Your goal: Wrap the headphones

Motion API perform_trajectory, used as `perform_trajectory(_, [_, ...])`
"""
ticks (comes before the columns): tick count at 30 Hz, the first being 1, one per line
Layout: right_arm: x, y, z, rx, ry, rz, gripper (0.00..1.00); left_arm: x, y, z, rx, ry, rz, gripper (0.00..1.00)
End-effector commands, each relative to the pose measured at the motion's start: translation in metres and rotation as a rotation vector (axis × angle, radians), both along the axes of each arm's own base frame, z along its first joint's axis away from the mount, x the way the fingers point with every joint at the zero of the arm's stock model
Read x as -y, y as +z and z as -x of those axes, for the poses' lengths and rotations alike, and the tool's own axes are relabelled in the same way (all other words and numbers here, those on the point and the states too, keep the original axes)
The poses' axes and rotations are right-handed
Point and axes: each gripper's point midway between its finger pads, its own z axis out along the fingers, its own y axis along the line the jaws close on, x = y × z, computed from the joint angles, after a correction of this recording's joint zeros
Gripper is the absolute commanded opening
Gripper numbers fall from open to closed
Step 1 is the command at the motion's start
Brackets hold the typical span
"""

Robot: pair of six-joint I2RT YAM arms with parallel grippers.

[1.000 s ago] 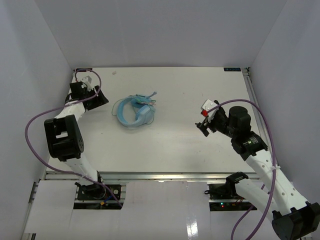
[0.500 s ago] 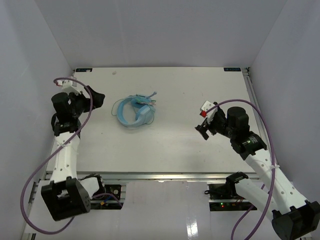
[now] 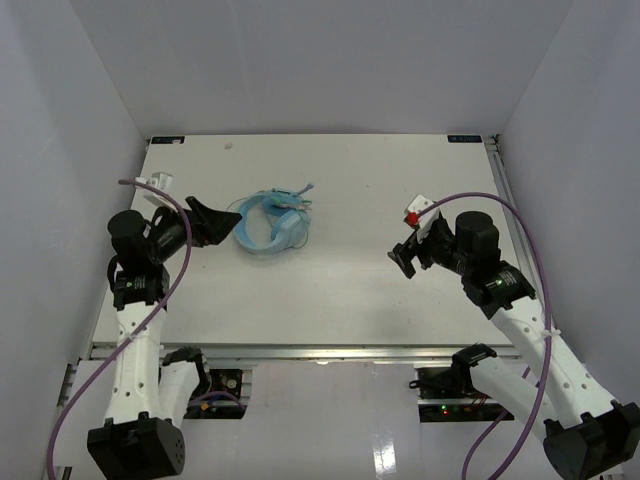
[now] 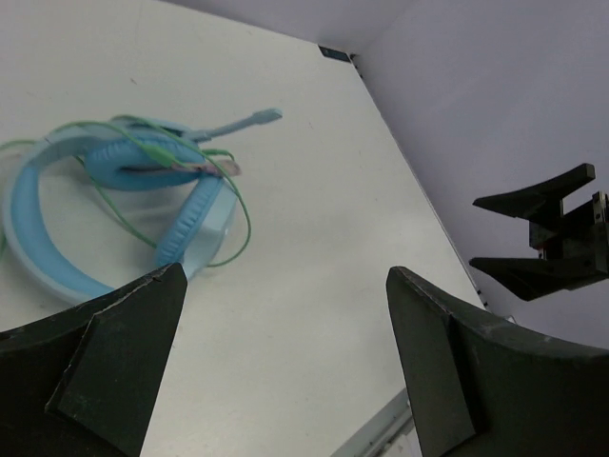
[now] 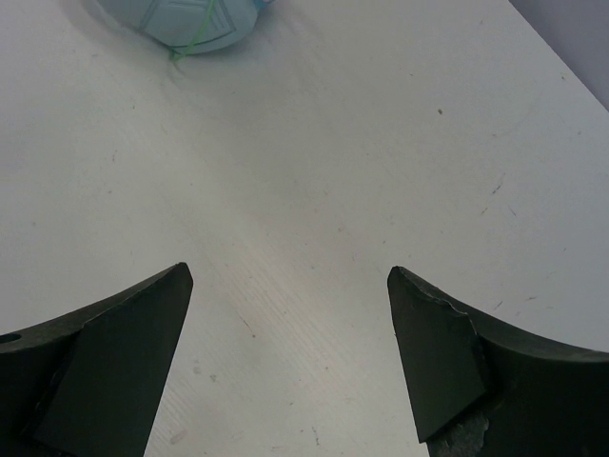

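While left claw [image 3: 224, 227] and right claw [image 3: 401, 262] gape | headphones [image 3: 268, 226] well inside table [image 3: 360, 180] edges

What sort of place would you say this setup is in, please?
Probably a robotics lab test cell: a white table boxed in by plain pale walls, a left arm and right arm mounted at its near edge, and light blue headphones laid out between them.

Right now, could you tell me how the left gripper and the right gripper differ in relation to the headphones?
The left gripper hovers high up, well clear of the headphones, while the right gripper hangs far across the table. The left gripper's camera sees nearly the whole headphones; the right gripper's sees only an edge. Both are open and hold nothing.
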Motion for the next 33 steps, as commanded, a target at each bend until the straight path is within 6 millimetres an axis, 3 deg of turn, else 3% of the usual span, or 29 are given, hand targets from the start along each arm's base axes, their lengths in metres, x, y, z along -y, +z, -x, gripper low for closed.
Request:
perform_trajectory(1, [-0.003, 0.025, -0.007, -0.004, -0.057, -0.091, 0.9, 0.021, -0.008, 0.021, -0.032, -0.084, 0.038, 0.98])
perform_trajectory(10, [0.002, 0.024, -0.014, -0.049, -0.137, -0.122, 0.9, 0.039, -0.02, 0.034, -0.042, -0.132, 0.033, 0.98])
perform_trajectory(33, [0.007, 0.023, -0.013, -0.044, -0.184, -0.158, 0.9, 0.042, -0.027, 0.048, -0.055, -0.151, 0.021, 0.98])
